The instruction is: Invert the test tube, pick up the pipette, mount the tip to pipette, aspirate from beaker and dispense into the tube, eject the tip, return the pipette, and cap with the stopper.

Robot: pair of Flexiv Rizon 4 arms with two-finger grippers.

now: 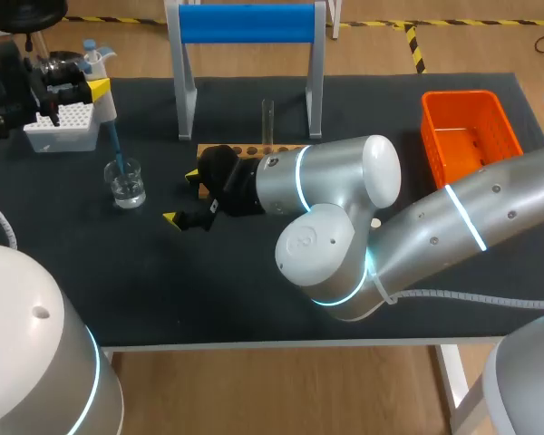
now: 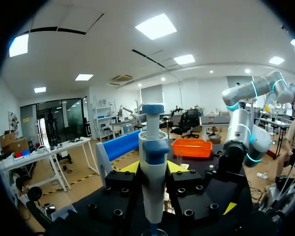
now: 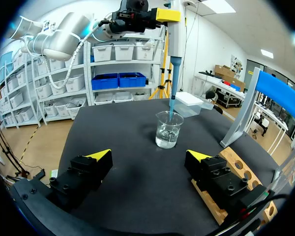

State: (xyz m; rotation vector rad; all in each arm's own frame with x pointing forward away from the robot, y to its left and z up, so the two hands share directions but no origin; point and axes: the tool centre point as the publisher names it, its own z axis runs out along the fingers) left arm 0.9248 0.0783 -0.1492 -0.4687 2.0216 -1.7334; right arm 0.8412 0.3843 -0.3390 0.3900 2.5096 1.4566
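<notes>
My left gripper [image 1: 92, 89] is shut on the white and blue pipette [image 2: 152, 182], which it holds upright at the table's far left. The pipette [image 1: 114, 145] has its blue tip dipped into the glass beaker [image 1: 126, 183] of clear liquid. In the right wrist view the same pipette [image 3: 173, 46] comes down into the beaker [image 3: 168, 129] from my left gripper [image 3: 160, 15]. My right gripper [image 3: 150, 156] stands open and empty just right of the beaker, low over the mat. A clear test tube [image 1: 267, 120] stands upright in the wooden rack [image 1: 254, 150].
A white tip box [image 1: 62, 127] sits at the far left behind the beaker. A blue-topped stand [image 1: 247, 54] rises behind the wooden rack [image 3: 236, 172]. An orange basket [image 1: 467, 136] is at the far right. My right arm [image 1: 344, 208] lies across the table's middle.
</notes>
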